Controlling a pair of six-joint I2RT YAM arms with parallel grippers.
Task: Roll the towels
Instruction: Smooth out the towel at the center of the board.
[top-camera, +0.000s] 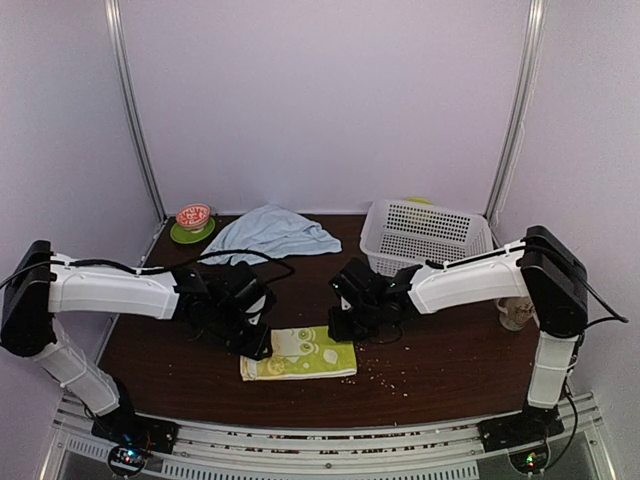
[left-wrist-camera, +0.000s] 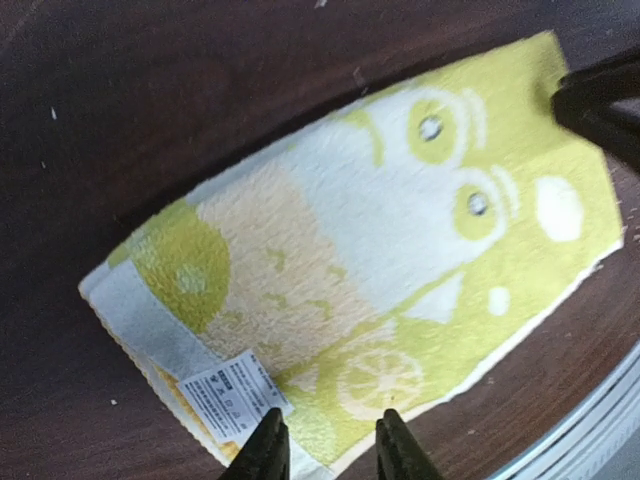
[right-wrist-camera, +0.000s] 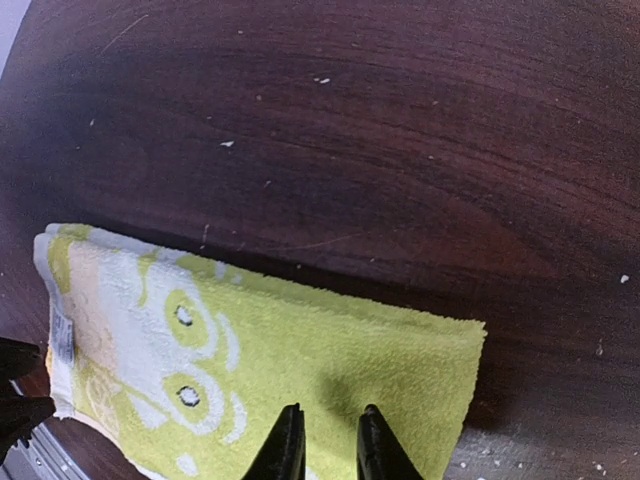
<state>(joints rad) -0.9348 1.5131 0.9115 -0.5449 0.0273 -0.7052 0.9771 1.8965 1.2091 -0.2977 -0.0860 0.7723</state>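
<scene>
Down at the front of the bench, the lime-green towel lies flat, folded into a neat rectangle, with its white printed figures facing up. A white care label sits at its left end.

The left end effector is poised right at that labelled end, over the towel's edge. Its fingers are slightly parted, and green cloth shows in the gap between them. I can't tell whether the tips actually touch the fabric.

Over to the right end effector: it's over the towel's other half, fingers a narrow gap apart, with nothing pinched that I can see. A small shadow falls on the cloth just ahead of it. Crumbs are scattered on the dark wood just right of the towel.

Further back, the pale-blue towel lies in a loose, rumpled heap at the rear centre, well apart from both arms. To its left, a red-patterned bowl stands on a green plate in the back corner. To its right sits a white perforated basket.
</scene>
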